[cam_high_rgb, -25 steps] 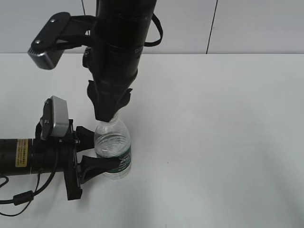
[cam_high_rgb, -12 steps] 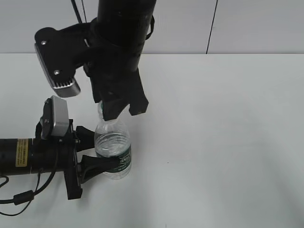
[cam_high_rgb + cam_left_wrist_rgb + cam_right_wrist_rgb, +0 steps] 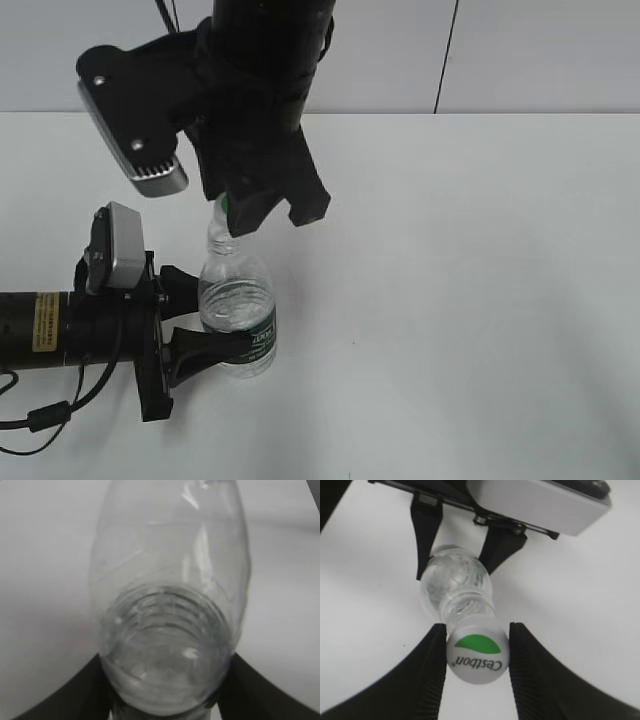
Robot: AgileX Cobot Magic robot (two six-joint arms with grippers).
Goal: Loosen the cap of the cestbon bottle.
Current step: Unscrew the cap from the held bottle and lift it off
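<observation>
While my left claw (image 3: 190, 318) holds the cestbon bottle (image 3: 238, 315) upright on the white counter (image 3: 480, 300), closed on its lower body at the green label, my right claw (image 3: 476, 655) stands over the neck from above. In the right wrist view its two dark fingers (image 3: 427, 675) are on both sides of the cap (image 3: 478, 656), very near to it, but I cannot tell if the pads really press it or only stand beside it; so I judge this claw is nearly closed around the cap, with the grip not sure. The cap is white with a green half-circle, and it sits on the bottle neck, just under my right wrist in the exterior view. The danger I see is slipping: if the fingers do not press enough, they will turn around the smooth cap and nothing loosens. A second danger is the thin clear bottle, which seems soft; if the left claw squeezes too weakly, the whole bottle may rotate together with the cap, and if too strongly, the body may deform and tilt away.
</observation>
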